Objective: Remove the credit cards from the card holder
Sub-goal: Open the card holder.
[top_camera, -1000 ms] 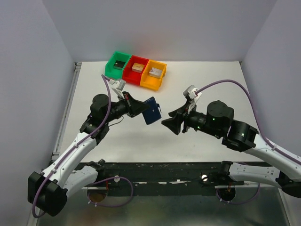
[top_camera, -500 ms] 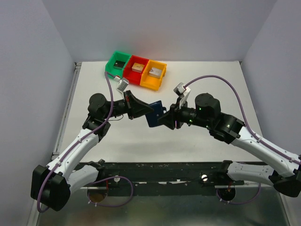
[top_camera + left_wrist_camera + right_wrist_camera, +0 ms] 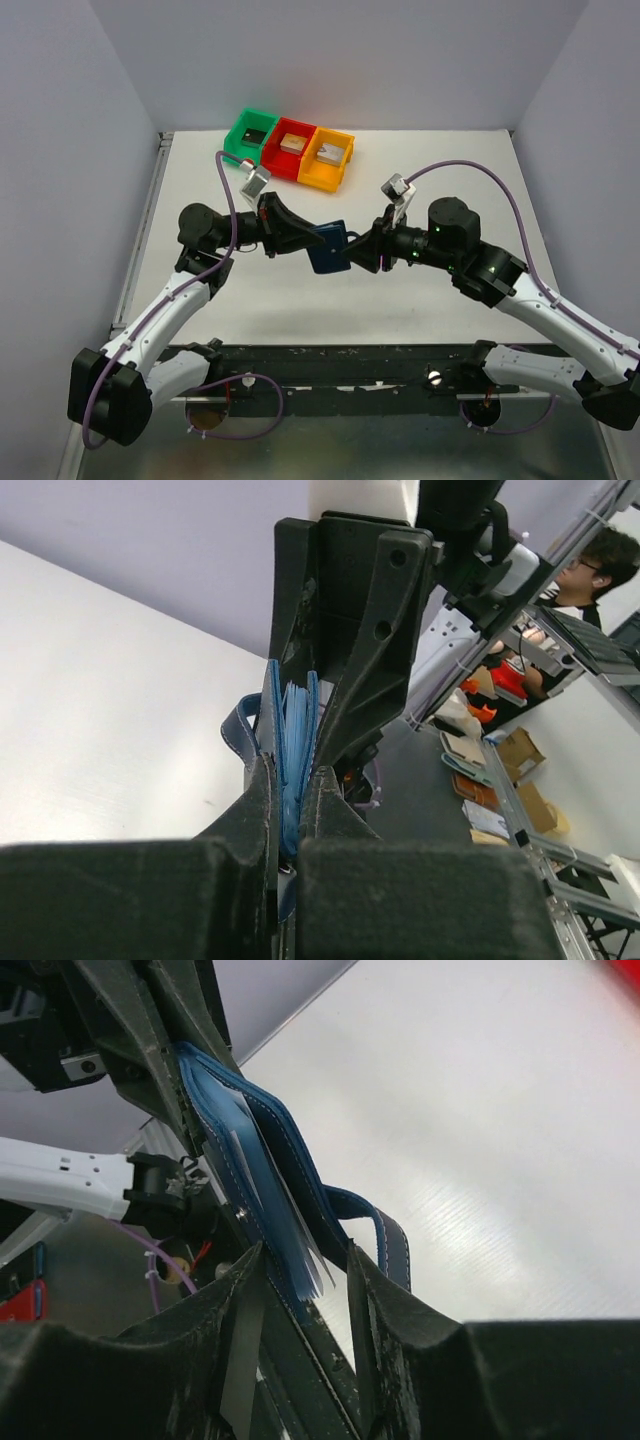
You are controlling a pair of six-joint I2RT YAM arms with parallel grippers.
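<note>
The card holder [image 3: 328, 248] is held up in the air over the table [image 3: 450, 170], taken from both ends at once. By the left gripper [image 3: 308, 239] it is clamped hard. In the left wrist view the navy covers and the paler blue sleeve pages [image 3: 293, 725] are seen squeezed tight between the two fingers [image 3: 250, 810], with almost no gap left. From the opposite side the right gripper [image 3: 354, 252] is closed about the holder's free edge. In the right wrist view one cover is pressed along one finger [image 3: 235, 1300], the other cover is met by the other finger, and the pages are fanned out between them. So the holder is spread a little at the right gripper's end and pinched flat at the left gripper's end. A navy strap [image 3: 385, 1240] is seen looping out just beside the right gripper's finger. The credit cards cannot be made out among the pages, and what the sleeves contain cannot be told.

Beyond the left gripper, well apart from both grippers and towards the far edge of the table, three bins are lined up touching one another. In the green bin [image 3: 240, 152] a dark block [image 3: 256, 136] is seen. In the red bin [image 3: 280, 165] next to it lies a tan block [image 3: 292, 144]. In the orange bin [image 3: 318, 178], the one nearest the right gripper, lies a pale block [image 3: 331, 154].
</note>
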